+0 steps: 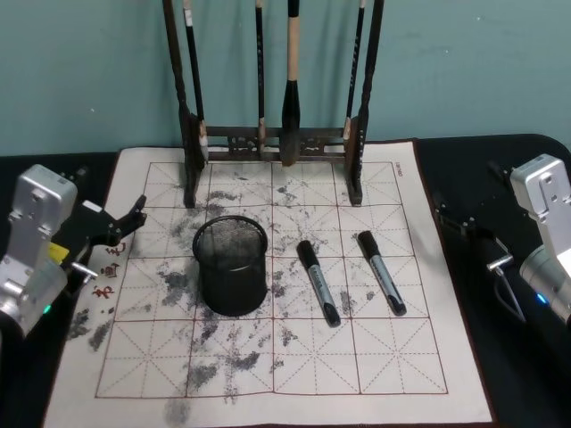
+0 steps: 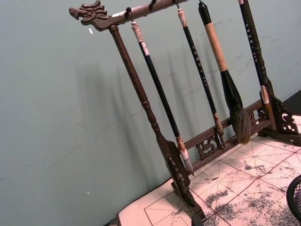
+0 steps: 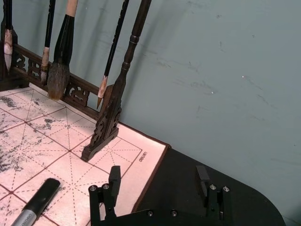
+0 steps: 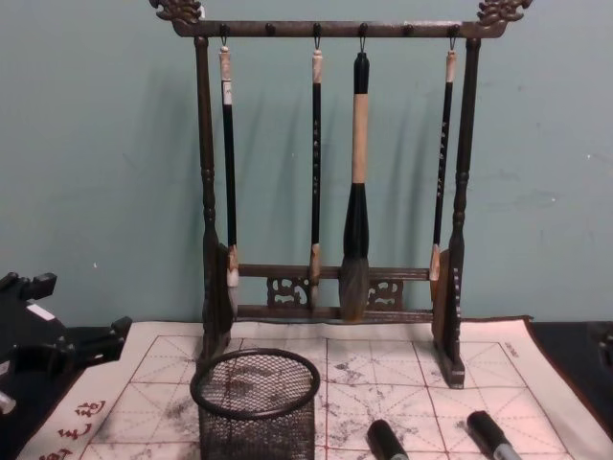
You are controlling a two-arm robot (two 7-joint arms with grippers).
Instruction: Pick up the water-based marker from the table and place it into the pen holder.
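Two black-and-grey water-based markers lie on the mat, one point(image 1: 318, 281) just right of the pen holder and the other point(image 1: 382, 272) further right; their caps show in the chest view point(image 4: 388, 441) point(image 4: 490, 436). The pen holder point(image 1: 230, 266) point(image 4: 254, 402) is a black wire-mesh cup standing upright and empty at mid-mat. My left gripper point(image 1: 111, 234) point(image 4: 57, 335) hovers open over the mat's left edge, apart from the cup. My right gripper point(image 1: 477, 245) point(image 3: 158, 176) is open over the dark table beside the mat's right edge, with the right marker point(image 3: 40, 202) close by.
A tall dark wooden rack point(image 1: 272, 143) point(image 4: 330, 192) point(image 2: 160, 136) point(image 3: 110, 113) hung with calligraphy brushes stands at the back of the ink-stained grid mat point(image 1: 268, 383). A teal wall rises behind it. Black tabletop point(image 1: 517, 374) flanks the mat.
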